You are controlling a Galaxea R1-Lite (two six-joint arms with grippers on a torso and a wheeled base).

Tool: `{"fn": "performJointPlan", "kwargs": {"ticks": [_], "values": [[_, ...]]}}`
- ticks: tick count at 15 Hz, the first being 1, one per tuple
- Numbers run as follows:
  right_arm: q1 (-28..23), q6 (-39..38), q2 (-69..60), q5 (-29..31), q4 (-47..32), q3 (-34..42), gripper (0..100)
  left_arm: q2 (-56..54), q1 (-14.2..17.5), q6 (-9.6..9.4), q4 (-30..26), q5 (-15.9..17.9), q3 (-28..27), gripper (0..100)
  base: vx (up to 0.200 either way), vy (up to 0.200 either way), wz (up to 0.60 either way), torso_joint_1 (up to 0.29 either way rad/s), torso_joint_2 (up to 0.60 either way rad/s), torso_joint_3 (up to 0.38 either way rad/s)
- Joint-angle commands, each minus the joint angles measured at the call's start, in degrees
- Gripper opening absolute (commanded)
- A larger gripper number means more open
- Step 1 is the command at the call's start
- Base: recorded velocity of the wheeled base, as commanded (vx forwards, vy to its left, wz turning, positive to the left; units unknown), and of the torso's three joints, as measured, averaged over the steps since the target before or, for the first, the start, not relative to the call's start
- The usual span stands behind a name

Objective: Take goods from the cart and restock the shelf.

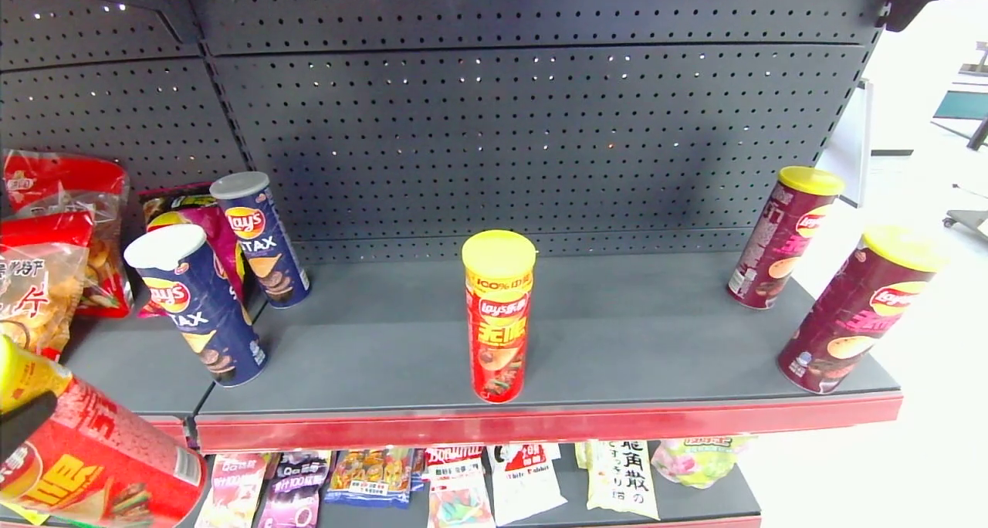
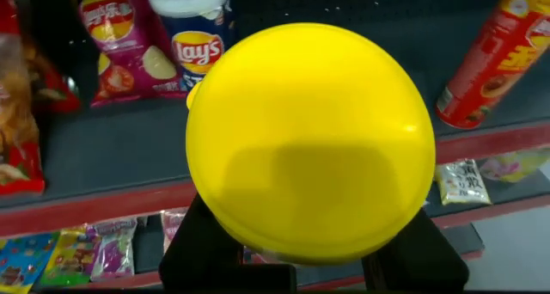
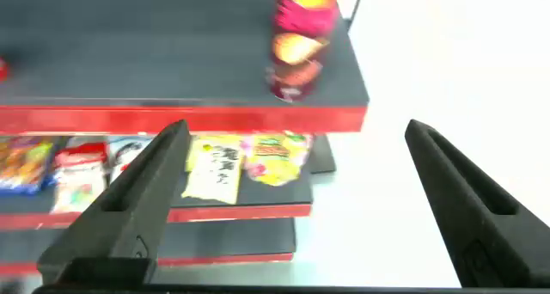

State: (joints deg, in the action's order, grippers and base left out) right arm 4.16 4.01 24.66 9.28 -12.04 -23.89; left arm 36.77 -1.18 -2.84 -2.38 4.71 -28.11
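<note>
Left gripper [image 2: 301, 268] clamped on held red can [image 1: 93, 466], yellow lid [image 2: 309, 143] facing wrist camera; can tilted, off shelf [image 1: 540, 424], below-left of standing red can [image 1: 498, 316]. Right gripper [image 3: 301, 199] spread wide, nothing between fingers, out front of shelf edge, right of standing red can. Near blue can [image 1: 197, 312] and far blue can [image 1: 262, 242] left of standing red can; near maroon can [image 1: 857, 319] and far maroon can [image 1: 783, 238] right of it; snack bags [image 1: 54, 250] farthest left
</note>
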Motion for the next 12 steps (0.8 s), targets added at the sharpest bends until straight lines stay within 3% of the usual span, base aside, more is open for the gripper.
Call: {"fn": "performJointPlan", "kwargs": {"ticks": [1, 3, 5, 7, 9, 10, 12], "values": [[-1.61, 0.47, -10.95, -1.19, 0.35, 7.28, 100, -1.96, 0.04, 0.47, -0.26, -2.16, 1.04, 0, 0.000, 0.000, 0.00, 0.000, 0.00, 0.000], [1.56, 1.44, -19.12, -6.38, 0.18, 11.24, 100, -3.37, -0.05, 0.47, -0.17, -2.07, 2.18, 0, 0.000, 0.000, 0.00, 0.000, 0.00, 0.000], [1.47, 1.97, -19.12, -7.26, 2.38, 15.10, 100, -3.28, -0.05, 0.47, 0.09, -1.98, 1.83, 0, 0.000, 0.000, 0.00, 0.000, 0.00, 0.000], [1.47, 2.49, -19.04, -8.05, 9.76, 21.17, 100, -3.02, -0.05, 0.64, 0.09, -1.98, 0.78, 0, 0.000, 0.000, 0.00, 0.000, 0.00, 0.000], [1.91, 2.23, -18.95, -12.18, 11.17, 21.70, 100, -3.37, -0.05, 0.73, 0.09, -1.89, 0.07, 0, 0.000, 0.000, 0.00, 0.000, 0.00, 0.000], [1.91, 2.23, -18.95, -12.79, 11.78, 21.96, 100, -3.90, -0.05, 1.79, 0.00, -1.63, -0.54, 0, 0.000, 0.000, 0.00, 0.000, 0.00, 0.000], [1.64, 0.03, -18.86, -10.42, 11.43, 21.96, 100, -6.18, -0.05, 2.23, -0.35, -1.19, -0.28, 0, 0.000, 0.000, 0.00, 0.000, 0.00, 0.000]]}}
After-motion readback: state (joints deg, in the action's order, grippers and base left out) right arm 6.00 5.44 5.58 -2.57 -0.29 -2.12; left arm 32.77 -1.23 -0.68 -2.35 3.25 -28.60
